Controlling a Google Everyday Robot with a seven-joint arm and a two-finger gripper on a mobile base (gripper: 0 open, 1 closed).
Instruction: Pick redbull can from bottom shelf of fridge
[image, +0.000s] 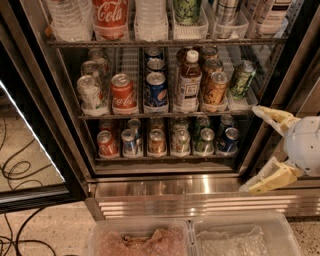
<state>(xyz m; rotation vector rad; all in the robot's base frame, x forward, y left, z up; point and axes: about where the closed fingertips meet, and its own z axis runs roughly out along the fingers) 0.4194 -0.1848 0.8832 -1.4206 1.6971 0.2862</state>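
Camera view, lowest edge first: two clear plastic bins (190, 235) sit side by side, the left one holding pinkish crumpled wrap and the right one bubble wrap. Dark cables (17, 172) trail across the speckled floor at the left, beside the swung-open glass door (30, 150). Just beyond the bins runs the ribbed stainless steel base panel (165, 197) of the fridge (282, 75). At the right, level with the lowest rack and in front of the fridge's right frame, hangs the tool (250, 150), its white body at the picture's edge. Its two pale yellow fingers (272, 117) are spread wide apart and hold nothing. It is outside the cabinet and well apart from the cans. Inside, the bottom shelf (165, 159) carries six lanes of upright cans. The redbull can (129, 141), slim and blue-silver, stands at the front of the second lane from the left. It is between a red can (106, 143) and an orange can (156, 141). Further right come a pale can (180, 141), a green can (205, 140) and a blue can (230, 139). On the rack above stand a Coca-Cola can (123, 92), a blue Pepsi-style can (156, 90) and a brown bottle (189, 82). Farthest up, a Coca-Cola can (110, 15) shows among clear bottles.
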